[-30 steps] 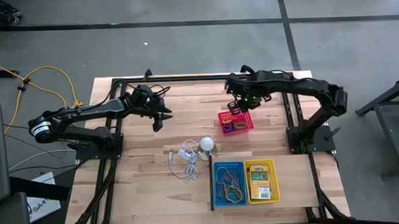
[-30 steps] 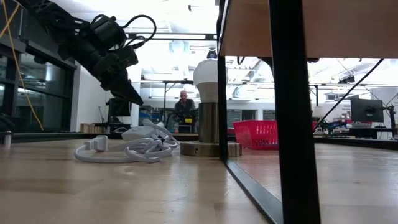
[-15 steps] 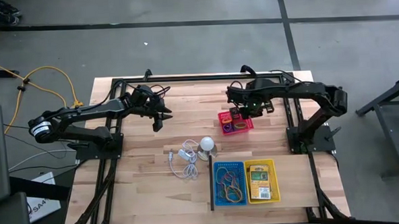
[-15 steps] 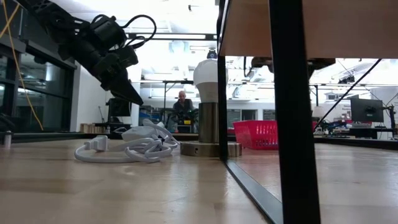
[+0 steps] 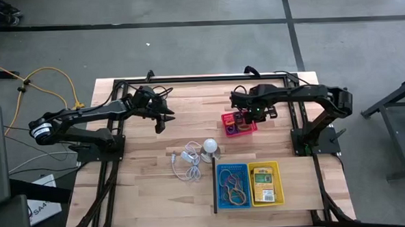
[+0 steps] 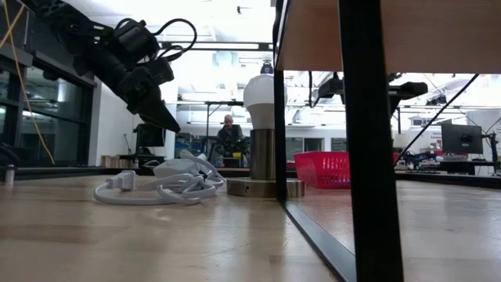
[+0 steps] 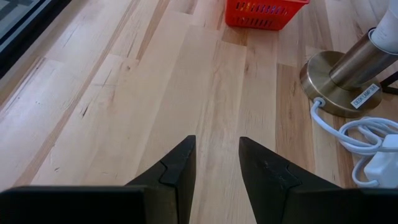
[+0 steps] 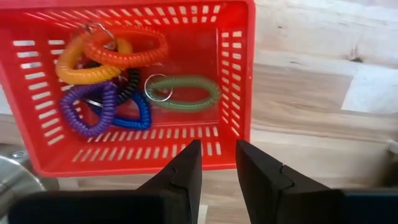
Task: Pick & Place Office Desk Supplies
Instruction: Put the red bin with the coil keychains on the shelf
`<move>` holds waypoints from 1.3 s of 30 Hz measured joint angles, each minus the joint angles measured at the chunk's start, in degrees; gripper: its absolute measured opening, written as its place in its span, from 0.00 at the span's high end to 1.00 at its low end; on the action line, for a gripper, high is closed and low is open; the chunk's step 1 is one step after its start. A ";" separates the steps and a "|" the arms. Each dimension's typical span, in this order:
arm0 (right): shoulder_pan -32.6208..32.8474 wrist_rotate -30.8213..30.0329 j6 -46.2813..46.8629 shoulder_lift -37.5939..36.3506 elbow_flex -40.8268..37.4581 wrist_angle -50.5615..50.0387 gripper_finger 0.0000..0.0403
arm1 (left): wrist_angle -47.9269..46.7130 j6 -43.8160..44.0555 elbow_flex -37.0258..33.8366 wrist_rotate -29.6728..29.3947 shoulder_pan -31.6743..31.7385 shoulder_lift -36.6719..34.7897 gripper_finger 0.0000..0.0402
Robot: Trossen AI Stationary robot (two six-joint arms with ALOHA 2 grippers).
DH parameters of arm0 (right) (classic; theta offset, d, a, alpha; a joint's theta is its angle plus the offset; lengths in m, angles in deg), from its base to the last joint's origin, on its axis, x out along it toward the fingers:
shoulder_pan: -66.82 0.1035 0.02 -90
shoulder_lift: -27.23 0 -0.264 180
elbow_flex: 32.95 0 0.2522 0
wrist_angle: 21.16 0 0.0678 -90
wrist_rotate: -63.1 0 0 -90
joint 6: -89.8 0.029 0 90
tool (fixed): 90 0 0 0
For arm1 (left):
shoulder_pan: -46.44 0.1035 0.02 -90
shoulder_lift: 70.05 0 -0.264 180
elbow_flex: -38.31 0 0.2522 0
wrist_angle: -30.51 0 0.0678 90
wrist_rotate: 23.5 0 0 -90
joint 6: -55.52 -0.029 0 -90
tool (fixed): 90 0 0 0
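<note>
Right end effector [image 5: 247, 117] over the red basket [image 5: 229, 116], at 1 o'clock from bench [image 5: 158, 191] centre; fingers a narrow gap apart, nothing between them. In the basket: coiled rings, orange [image 8: 127, 45], yellow [image 8: 74, 68], purple [image 8: 87, 109], blue [image 8: 134, 115], green [image 8: 186, 91]. Left end effector [image 5: 160, 122] waits at 11 o'clock, above bare wood; narrow gap, empty. Blue tray [image 5: 220, 188] with rubber bands [image 5: 231, 189] and yellow tray [image 5: 278, 185] with a yellow-green packet [image 5: 263, 180] at 5 o'clock

Both arms [image 5: 86, 118] matte black, jointed, tubular. Left wrist [image 6: 129, 47] carries looped black cables. Fingers [image 7: 174, 177] dark, wedge-shaped, tapering to flat tips. White ring at left arm base [image 5: 39, 131].
</note>
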 joint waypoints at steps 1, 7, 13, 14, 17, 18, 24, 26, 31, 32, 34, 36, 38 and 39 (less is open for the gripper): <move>0.00 0.00 0.00 0.00 -0.44 0.36 0.78 | 0.00 0.00 0.00 0.00 0.02 0.00 0.71; -0.02 -0.56 1.40 0.00 -1.58 0.74 0.78 | 0.00 0.00 0.00 0.00 0.02 0.00 0.71; -0.13 -0.97 1.13 0.00 -1.65 0.72 0.78 | 0.00 0.00 0.00 0.00 0.00 0.00 0.71; -0.13 -1.20 0.97 0.00 -1.65 0.75 0.78 | 0.00 0.00 0.00 0.00 0.02 0.00 0.71; -0.11 -1.72 0.86 0.00 -1.65 0.72 0.78 | 0.00 0.00 0.00 0.00 0.02 0.00 0.71; -0.11 -1.79 0.83 0.00 -1.65 0.72 0.78 | 0.00 0.00 0.00 0.00 0.01 0.00 0.71; -0.11 -3.27 0.81 0.00 -1.65 0.72 0.78 | 0.00 0.00 0.00 0.00 0.00 0.00 0.71; -0.11 -3.52 0.81 0.00 -1.65 0.72 0.78 | 0.00 0.00 0.00 0.00 0.01 0.00 0.71; -0.11 -4.78 0.51 0.00 -1.65 0.68 0.78 | 0.00 0.00 0.00 0.00 0.01 0.00 0.71; -0.10 -4.80 -0.03 0.00 -1.65 0.68 0.78 | 0.00 0.00 0.00 0.00 0.02 0.00 0.71; 0.20 -4.83 -0.85 0.00 -1.65 0.70 0.78 | 0.00 0.00 0.00 0.00 0.02 0.00 0.71; 0.31 -4.82 -1.69 0.00 -1.65 0.68 0.78 | 0.00 0.00 0.00 0.00 0.01 0.00 0.71; 0.33 -4.80 -1.79 0.00 -1.65 0.66 0.76 | 0.00 -0.01 0.00 0.00 0.01 0.00 0.71; 0.33 -4.83 -1.79 0.00 -1.65 0.68 0.74 | 0.00 0.00 0.00 0.00 0.02 0.00 0.71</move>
